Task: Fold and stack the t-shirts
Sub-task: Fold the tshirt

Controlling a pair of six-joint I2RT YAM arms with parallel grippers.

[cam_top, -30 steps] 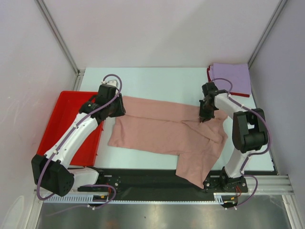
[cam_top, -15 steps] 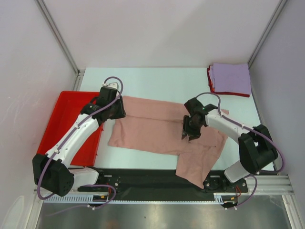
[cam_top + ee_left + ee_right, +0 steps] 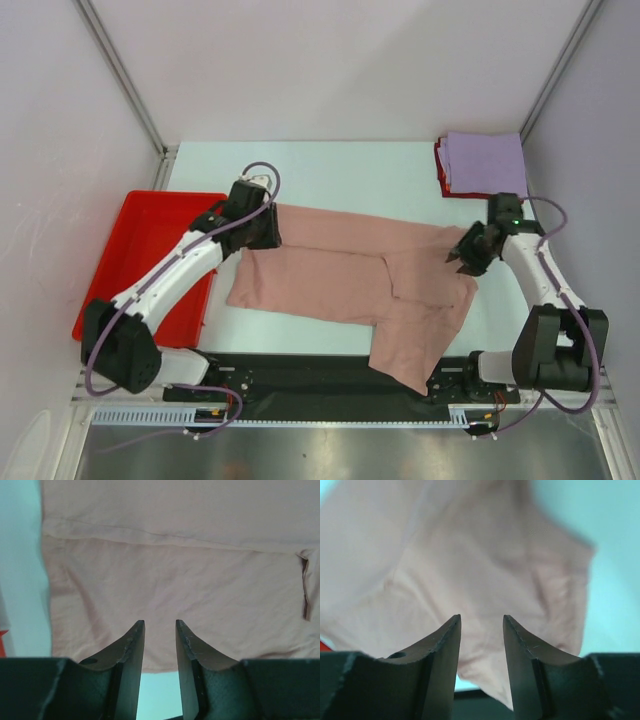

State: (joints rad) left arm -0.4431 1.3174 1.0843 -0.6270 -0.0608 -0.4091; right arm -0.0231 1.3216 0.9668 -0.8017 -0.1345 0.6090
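Note:
The dusty-pink t-shirt (image 3: 340,275) lies spread across the middle of the table, plain side up, with its right part folded inward. Its lower right corner drapes over the black front rail. My left gripper (image 3: 272,234) hovers open at the shirt's upper left corner; in the left wrist view the cloth (image 3: 175,570) fills the frame past the empty left gripper (image 3: 160,625). My right gripper (image 3: 460,256) is open at the shirt's right edge, and the right wrist view shows pink cloth (image 3: 485,565) below the empty right gripper (image 3: 481,619). A folded lavender t-shirt (image 3: 485,163) rests on a red one (image 3: 439,160) at the back right.
A red plastic tray (image 3: 120,260) sits at the table's left side, under the left arm. White walls with metal posts close in the back and sides. The black rail (image 3: 300,372) runs along the front edge.
My right gripper dragged cloth inward, opened, let go and pulled back to the shirt's right edge. The right part now lies folded over. My left gripper shifted slightly right.

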